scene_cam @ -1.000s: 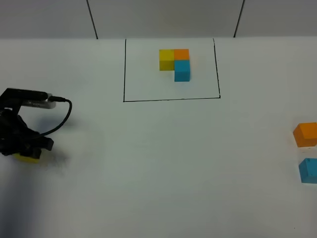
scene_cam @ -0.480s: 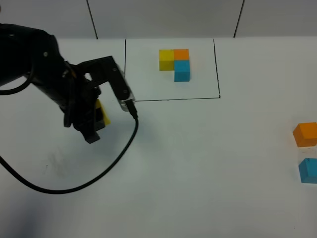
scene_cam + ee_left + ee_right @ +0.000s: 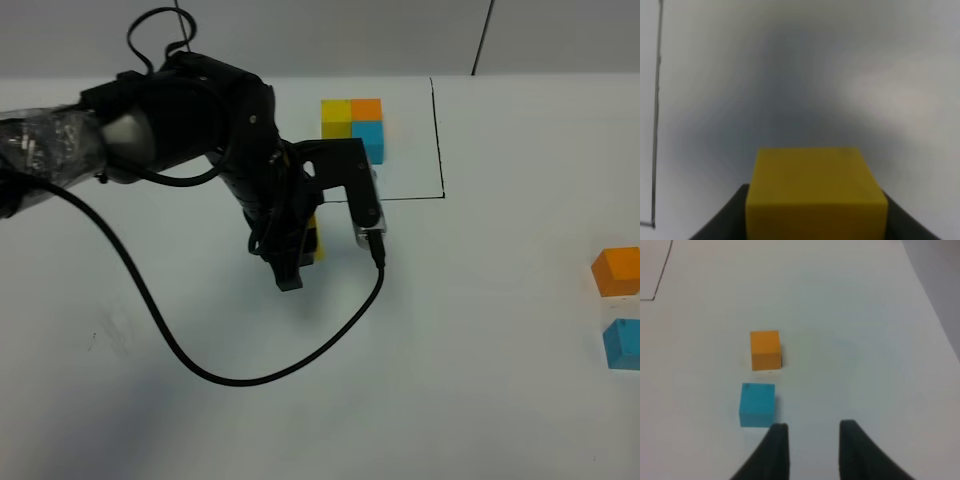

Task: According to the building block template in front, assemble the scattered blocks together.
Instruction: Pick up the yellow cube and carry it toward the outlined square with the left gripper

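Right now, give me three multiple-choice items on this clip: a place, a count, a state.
1. Where are the loose orange cube and loose blue cube? A) on the floor B) stacked C) near the table's right edge
2. How many joined cubes sit inside the black frame? A) two B) three C) four
3. The left gripper is: A) shut on the yellow cube B) open C) shut on a blue cube
Answers: C, both lie apart at far right; B, yellow, orange, blue; A, yellow shows between its fingers.
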`<action>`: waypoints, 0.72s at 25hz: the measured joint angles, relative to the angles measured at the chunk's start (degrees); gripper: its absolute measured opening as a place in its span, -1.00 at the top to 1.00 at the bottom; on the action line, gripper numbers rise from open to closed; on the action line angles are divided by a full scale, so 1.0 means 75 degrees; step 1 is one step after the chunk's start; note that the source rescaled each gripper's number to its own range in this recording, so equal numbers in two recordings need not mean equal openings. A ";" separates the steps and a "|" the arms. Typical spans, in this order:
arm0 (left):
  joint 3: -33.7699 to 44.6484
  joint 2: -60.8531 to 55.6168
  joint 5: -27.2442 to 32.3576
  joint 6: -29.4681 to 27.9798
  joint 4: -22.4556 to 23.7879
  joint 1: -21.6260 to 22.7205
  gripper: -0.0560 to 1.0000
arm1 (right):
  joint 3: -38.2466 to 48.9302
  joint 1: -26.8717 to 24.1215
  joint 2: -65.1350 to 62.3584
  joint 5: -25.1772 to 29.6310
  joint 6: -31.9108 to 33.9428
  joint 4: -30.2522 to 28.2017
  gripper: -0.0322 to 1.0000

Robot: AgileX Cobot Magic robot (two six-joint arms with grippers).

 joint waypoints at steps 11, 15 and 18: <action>-0.1389 0.1529 0.0718 0.0161 0.0197 -0.0408 0.86 | 0.0000 0.0000 0.0000 0.0000 0.0000 0.0000 0.94; -0.1389 0.1815 0.0939 0.0161 0.0572 -0.0408 0.86 | 0.0000 0.0000 0.0000 0.0000 0.0000 0.0000 0.94; -0.1389 0.1862 0.0807 0.0161 0.0599 -0.0408 0.86 | 0.0000 0.0000 0.0000 0.0000 0.0000 0.0000 0.94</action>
